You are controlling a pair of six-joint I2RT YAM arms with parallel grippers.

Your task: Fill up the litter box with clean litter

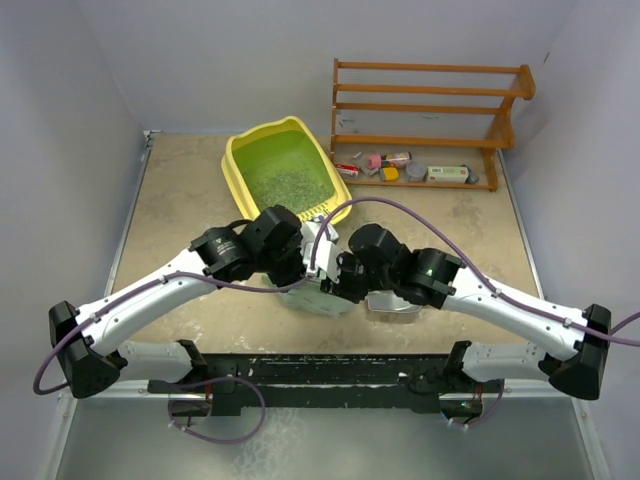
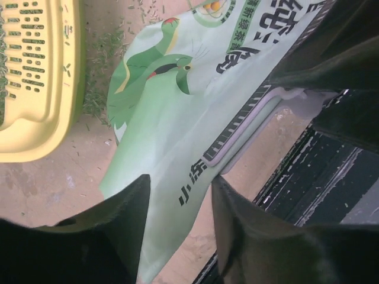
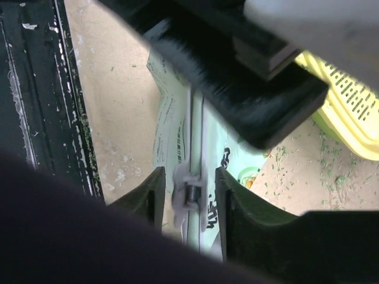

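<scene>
The yellow litter box (image 1: 240,165) stands at the back centre, with grey-green litter (image 1: 285,180) on its green floor. Its slotted rim shows in the left wrist view (image 2: 47,118) and in the right wrist view (image 3: 349,118). A pale-green bag (image 1: 325,298) with dark print lies just in front of it, closed by a white clip (image 2: 237,127). My left gripper (image 2: 180,186) is open, its fingers astride the bag's (image 2: 177,118) lower end. My right gripper (image 3: 188,177) is open, its fingers either side of the clip (image 3: 192,189) without touching it. Both arms hide most of the bag from above.
A brown wooden rack (image 1: 430,110) stands at the back right with small items (image 1: 400,165) on its lowest shelf. Loose granules (image 2: 98,71) lie on the table beside the box. The black front rail (image 3: 35,89) runs close in front of the bag. Something silver (image 1: 395,308) lies under the right arm.
</scene>
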